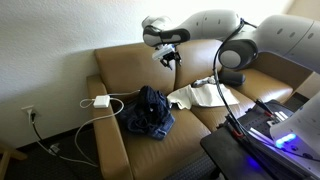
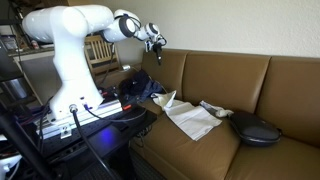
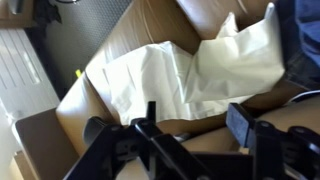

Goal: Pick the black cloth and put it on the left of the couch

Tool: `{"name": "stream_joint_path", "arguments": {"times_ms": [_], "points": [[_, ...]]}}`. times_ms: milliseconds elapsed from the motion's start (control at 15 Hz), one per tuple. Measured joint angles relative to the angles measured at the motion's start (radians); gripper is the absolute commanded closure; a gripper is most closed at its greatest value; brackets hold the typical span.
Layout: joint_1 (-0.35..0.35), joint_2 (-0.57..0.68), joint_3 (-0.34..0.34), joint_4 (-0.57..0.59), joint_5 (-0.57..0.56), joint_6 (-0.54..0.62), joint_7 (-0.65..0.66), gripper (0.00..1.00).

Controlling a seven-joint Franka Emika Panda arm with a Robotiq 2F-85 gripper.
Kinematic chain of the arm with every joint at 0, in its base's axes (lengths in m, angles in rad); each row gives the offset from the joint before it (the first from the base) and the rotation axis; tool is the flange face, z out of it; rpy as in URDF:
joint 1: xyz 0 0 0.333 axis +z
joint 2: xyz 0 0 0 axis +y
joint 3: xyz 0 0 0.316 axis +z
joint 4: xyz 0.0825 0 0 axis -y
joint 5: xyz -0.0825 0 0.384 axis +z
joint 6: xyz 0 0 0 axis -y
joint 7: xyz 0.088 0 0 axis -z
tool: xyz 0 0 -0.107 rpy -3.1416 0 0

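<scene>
The black cloth (image 1: 150,110) lies crumpled on the brown couch (image 1: 120,62), on the seat at the end with the armrest; it also shows in an exterior view (image 2: 140,86). My gripper (image 1: 170,56) hangs in the air above the couch, over the gap between the black cloth and a white cloth (image 1: 200,95). It also shows high above the seat in an exterior view (image 2: 157,43). In the wrist view the gripper (image 3: 197,125) is open and empty, with the white cloth (image 3: 180,70) below it.
A white charger with cable (image 1: 101,101) lies on the armrest. A black rounded item (image 2: 255,128) sits on the couch beyond the white cloth (image 2: 190,117). A stand with cables and a lit blue device (image 1: 270,128) is in front of the couch.
</scene>
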Motion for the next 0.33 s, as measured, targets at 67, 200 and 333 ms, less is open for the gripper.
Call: {"name": "stream_joint_path", "arguments": {"times_ms": [67, 200, 333], "points": [[-0.031, -0.025, -0.001, 0.001, 0.004, -0.064, -0.030, 0.00], [-0.095, -0.082, 0.005, 0.005, 0.013, -0.152, -0.138, 0.00], [-0.156, -0.136, 0.009, 0.016, 0.016, -0.204, -0.264, 0.00]]}}
